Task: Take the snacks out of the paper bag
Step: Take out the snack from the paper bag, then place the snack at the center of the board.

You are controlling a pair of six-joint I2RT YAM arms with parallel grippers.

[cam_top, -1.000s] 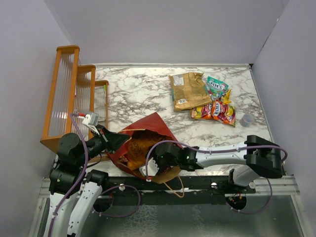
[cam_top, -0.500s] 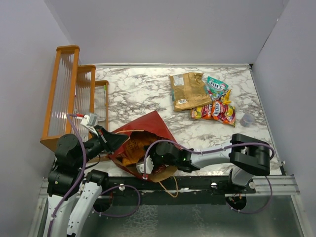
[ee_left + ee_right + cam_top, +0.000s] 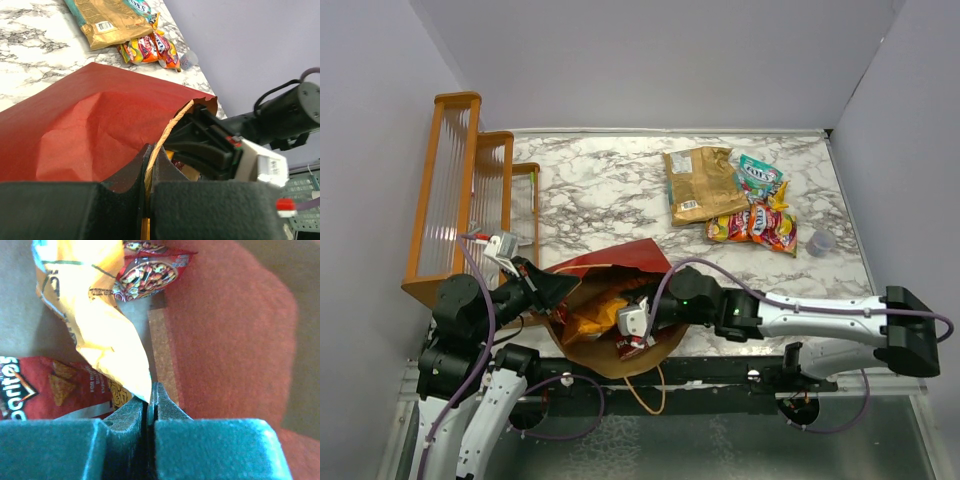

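I've got the right gripper [image 3: 150,405] clamped on 1 corner of the yellow packet [image 3: 100,325], left gripper [image 3: 148,167] pinching the paper bag [image 3: 90,110] by its twisted handle; that thin bite could slip on lifting.

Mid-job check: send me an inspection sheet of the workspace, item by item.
Surface: marble table, white with grey veins.
Job's things: paper bag lying open at the near edge; yellow packet, Doritos packet and dark red packet inside; chip bag, teal pouch and candy packs out, far right.
Clutter: small clear cup beside the candy packs.
Grippers: left gripper shut on the bag's twisted handle; right gripper inside the bag, shut on the yellow packet's corner.
Cables: purple cables along both arms.
Surroundings: orange wooden rack at left; plain walls.
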